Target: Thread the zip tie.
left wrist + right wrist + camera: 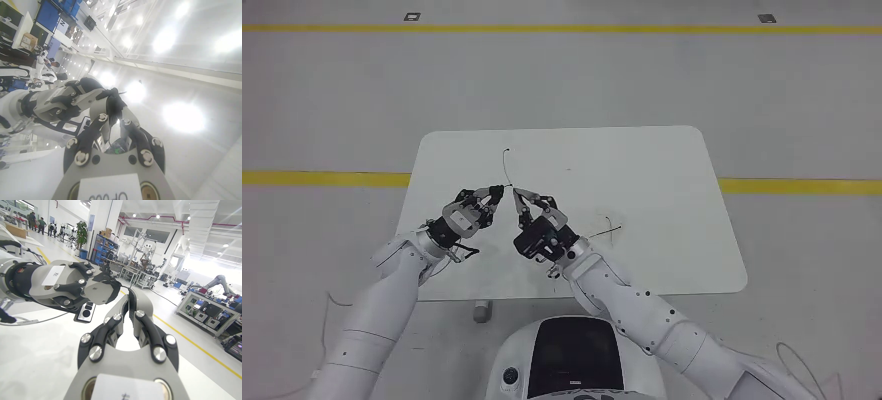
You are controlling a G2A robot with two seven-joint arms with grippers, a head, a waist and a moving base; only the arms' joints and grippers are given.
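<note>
The left tool [499,191] and the right tool [517,192] nearly meet tip to tip above the white table [662,170], a little toward 9 o'clock from its middle. The left arm comes in from about 7 o'clock and the right arm from about 5 o'clock.

The zip tie [505,165] is off the table, held between the two tools. From the point where the tips nearly meet, its thin dark tail rises toward 12 o'clock in a slight curve and ends in a small hook.

In the left wrist view the left tool [113,97] is pressed together and pinches the tie. The black strip [110,123] runs back between its fingers toward the wrist, and a short bit sticks out past the tips. The dark pads of the right tool are just beside those tips.

In the right wrist view the ribbed fingers [134,303] of the right tool [129,293] are pressed together on the near end of the tie. A short, fine stretch of the tie [125,287] bridges the small gap to the black-padded tip of the left tool [116,286], just beside it.

A second tie [607,232] lies flat on the table, at 3 to 4 o'clock from the right tool and apart from both tools, near the right forearm
</note>
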